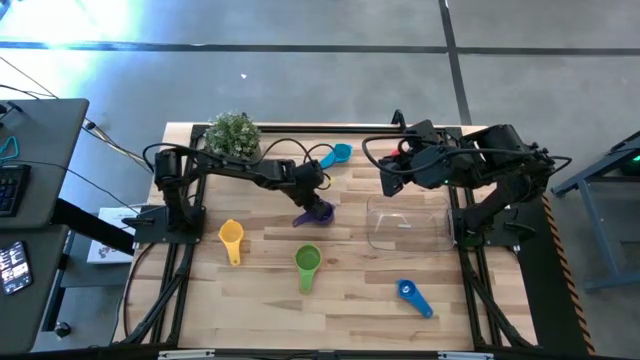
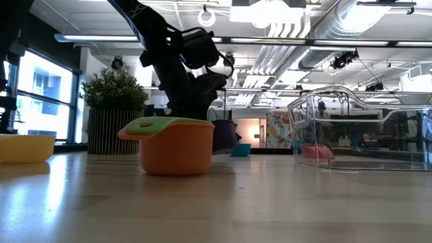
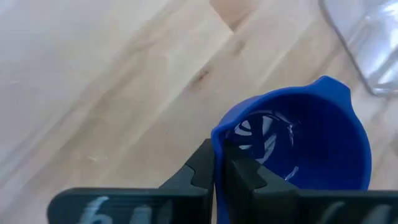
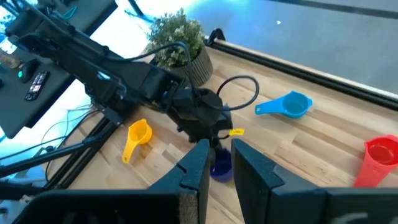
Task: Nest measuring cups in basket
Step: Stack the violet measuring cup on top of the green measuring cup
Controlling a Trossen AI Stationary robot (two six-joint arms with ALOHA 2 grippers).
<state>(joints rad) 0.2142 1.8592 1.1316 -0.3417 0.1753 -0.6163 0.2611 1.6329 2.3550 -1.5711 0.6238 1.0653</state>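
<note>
purple cup [image 1: 318,212] upright mid-table, rim pinched | yellow cup [image 1: 232,236], green cup [image 1: 307,262] left of basket [image 1: 408,224]

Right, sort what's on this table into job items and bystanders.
Job items: clear plastic basket; purple plastic measuring cup, clamped in the left tool; yellow cup; green cup; blue cup; light blue cup.
Bystanders: potted green plant.

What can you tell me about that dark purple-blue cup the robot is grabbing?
The purple cup is a small, glossy plastic scoop with a round, empty bowl and a little pour lip. It sits near the table's middle, left of the clear basket. The left hand is shut on its rim, one finger inside the bowl, one outside.
</note>
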